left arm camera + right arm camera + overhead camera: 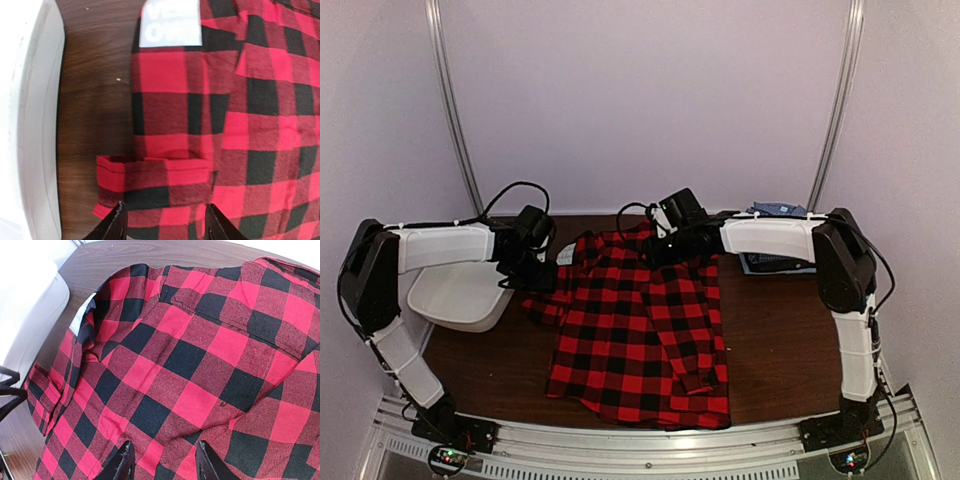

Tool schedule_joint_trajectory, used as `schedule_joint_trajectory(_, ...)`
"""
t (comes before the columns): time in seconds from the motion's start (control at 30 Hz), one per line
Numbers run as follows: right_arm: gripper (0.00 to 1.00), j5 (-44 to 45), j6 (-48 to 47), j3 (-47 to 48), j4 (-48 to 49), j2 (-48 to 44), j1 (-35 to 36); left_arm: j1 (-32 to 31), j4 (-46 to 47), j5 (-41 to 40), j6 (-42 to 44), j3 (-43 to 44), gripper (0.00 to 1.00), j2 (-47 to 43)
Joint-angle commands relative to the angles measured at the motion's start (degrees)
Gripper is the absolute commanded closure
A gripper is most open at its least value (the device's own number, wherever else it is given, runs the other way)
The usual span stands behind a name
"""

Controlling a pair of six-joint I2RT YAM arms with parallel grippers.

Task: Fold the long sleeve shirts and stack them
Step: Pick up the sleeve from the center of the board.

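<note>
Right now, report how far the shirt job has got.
Done: nothing clearly; the blue shirt sits back right, half hidden. In hand: plaid shirt lies spread, left gripper and right gripper open over it, holding nothing. Left: fold it, stack both.

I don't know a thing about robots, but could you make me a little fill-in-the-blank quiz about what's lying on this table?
1. The plaid shirt spread on the table is red and ____.
2. Seen from the top camera, the white tub sits on the plaid shirt's ____ side.
3. The other shirt, at the table's far right corner, is ____ in colour.

Missing words: black; left; blue.
</note>
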Motion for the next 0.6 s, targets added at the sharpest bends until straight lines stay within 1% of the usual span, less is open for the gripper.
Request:
schedule_joint_trajectory(0.0,0.57,-0.25,0.46,-1.81,0.82,-3.39,0.27,3.06,1.09,-1.54,2.48,2.86,0.46,2.58)
schedule_joint_trajectory(0.17,0.57,-0.33,0.63,-2.59,0.82,-4.1,0.22,6.03,1.49,-0.39,4.34,4.58,0.49,6.76)
schedule_joint_trajectory(0.3,0.57,-0.04,0.63,-3.51,1.04,-4.77,0.26,7.41,2.49,1.62,5.71,4.38,0.55,8.52)
schedule_joint_trajectory(0.47,0.57,-0.32,0.89,-3.56,1.1,-4.62,0.25,7.59,2.73,3.06,6.28,3.9,0.6,10.16)
schedule_joint_trajectory(0.57,0.57,-0.62,1.06,-3.5,1.22,-4.54,0.27,7.59,3.3,3.35,6.29,2.99,0.66,10.2)
